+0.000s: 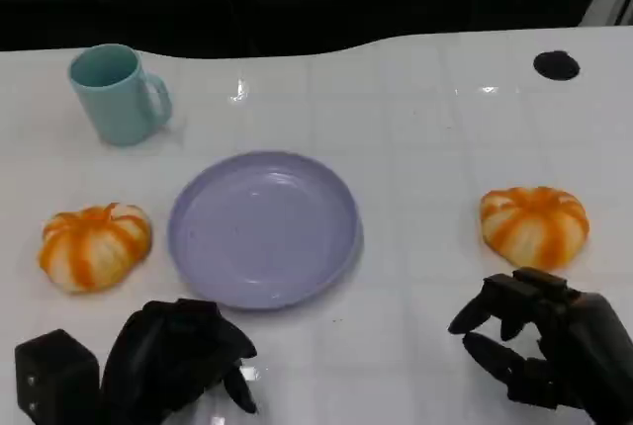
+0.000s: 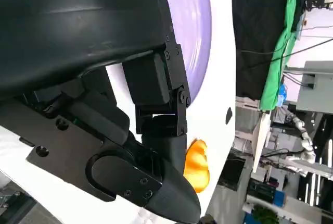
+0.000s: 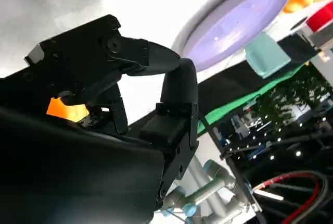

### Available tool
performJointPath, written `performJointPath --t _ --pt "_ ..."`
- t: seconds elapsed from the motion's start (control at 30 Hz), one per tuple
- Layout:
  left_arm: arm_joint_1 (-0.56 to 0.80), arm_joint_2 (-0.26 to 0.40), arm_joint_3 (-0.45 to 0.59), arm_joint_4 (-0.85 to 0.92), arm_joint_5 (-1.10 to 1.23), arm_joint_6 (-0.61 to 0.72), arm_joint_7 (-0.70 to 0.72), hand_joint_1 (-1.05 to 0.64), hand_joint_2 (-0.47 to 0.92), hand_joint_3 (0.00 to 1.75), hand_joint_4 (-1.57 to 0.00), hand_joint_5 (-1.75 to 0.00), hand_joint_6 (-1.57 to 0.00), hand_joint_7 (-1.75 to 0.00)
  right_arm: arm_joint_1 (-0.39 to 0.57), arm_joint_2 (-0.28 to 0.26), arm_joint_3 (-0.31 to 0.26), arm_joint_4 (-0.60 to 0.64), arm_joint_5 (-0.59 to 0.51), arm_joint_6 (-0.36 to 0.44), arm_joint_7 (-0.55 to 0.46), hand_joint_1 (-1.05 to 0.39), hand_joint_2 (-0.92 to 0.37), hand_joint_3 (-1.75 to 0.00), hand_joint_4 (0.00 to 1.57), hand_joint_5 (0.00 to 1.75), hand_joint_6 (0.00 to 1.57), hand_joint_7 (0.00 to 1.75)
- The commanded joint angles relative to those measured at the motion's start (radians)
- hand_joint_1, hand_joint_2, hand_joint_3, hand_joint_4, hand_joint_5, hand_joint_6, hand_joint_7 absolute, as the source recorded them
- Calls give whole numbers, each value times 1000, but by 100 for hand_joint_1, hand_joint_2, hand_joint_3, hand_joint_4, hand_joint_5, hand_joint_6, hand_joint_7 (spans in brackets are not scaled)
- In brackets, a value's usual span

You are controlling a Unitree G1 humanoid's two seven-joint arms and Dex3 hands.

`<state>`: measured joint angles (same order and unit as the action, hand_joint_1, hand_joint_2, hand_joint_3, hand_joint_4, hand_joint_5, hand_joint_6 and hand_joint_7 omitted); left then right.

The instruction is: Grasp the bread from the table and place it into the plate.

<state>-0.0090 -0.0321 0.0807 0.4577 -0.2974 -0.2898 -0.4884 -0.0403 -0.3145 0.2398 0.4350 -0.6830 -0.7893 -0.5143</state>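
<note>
Two orange-and-white striped breads lie on the white table. One bread [image 1: 94, 245] is left of the lavender plate [image 1: 198, 237]. The other bread [image 1: 534, 225] lies to the right, just beyond my right hand [image 1: 539, 341], whose fingers are nearly closed and hold nothing. My left hand [image 1: 178, 356] sits near the front edge below the plate, fingers curled in, with nothing in it. The plate [image 2: 195, 36] has nothing on it. In the left wrist view a bread [image 2: 196, 164] shows past the fingers. The right wrist view shows the plate [image 3: 234, 21] and an orange patch of bread [image 3: 67, 110] behind my hand.
A teal cup [image 1: 117, 94] stands at the back left, beyond the plate. A small black round mark [image 1: 556, 65] sits at the back right. The table's far edge meets a dark background. Open white table lies between plate and right bread.
</note>
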Motion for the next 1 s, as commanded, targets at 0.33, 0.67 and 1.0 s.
performJointPath --t 0.33,0.67,1.0 --pt "-10 11 7 19 2 -4 -9 -105 80 0 -153 -85 -157 -48 -9 -52 -89 -143 -7 146 48 -46 -92 -13 56 69 72 16" --pt "-9 12 7 14 4 1 -2 -105 79 0 -153 -85 -157 -48 -19 -105 -90 -241 -73 374 186 -54 -92 -10 30 30 44 0" --pt "-9 12 6 24 8 -16 -7 -105 80 1 -153 -85 -157 -48 -80 -118 -47 -256 -147 580 307 -55 -90 -2 7 21 27 0"
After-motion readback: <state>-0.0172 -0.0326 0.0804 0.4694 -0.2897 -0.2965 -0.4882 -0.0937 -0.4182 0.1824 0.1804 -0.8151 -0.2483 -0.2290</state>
